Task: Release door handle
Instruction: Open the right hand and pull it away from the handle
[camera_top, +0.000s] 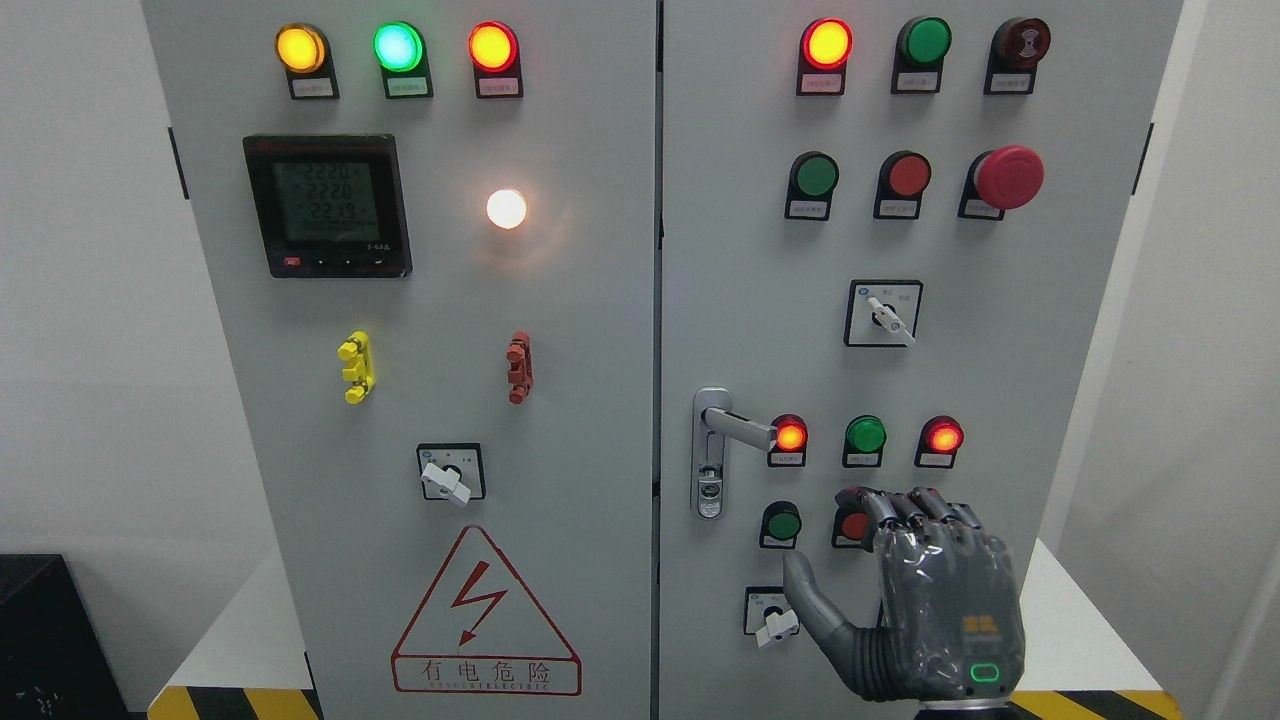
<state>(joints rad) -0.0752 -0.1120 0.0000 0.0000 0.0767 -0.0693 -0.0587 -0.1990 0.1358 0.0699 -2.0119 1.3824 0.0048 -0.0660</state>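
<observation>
A silver lever door handle (735, 428) sits on its lock plate (709, 455) at the left edge of the right cabinet door (1060, 330), pointing right. My right hand (925, 590), grey and jointed, hangs below and to the right of the handle, apart from it. Its fingers (915, 510) are loosely bent toward the panel and the thumb (805, 590) juts left; it holds nothing. The fingertips cover part of a red button (852, 525). No left arm shows.
Both grey cabinet doors stand closed, with the seam (659, 300) between them. Lit indicator lamps, push buttons, a red emergency stop (1008, 177), rotary switches (883, 313) and a meter display (327, 205) stud the panels. A white table edge (1075, 620) and hazard stripes lie below.
</observation>
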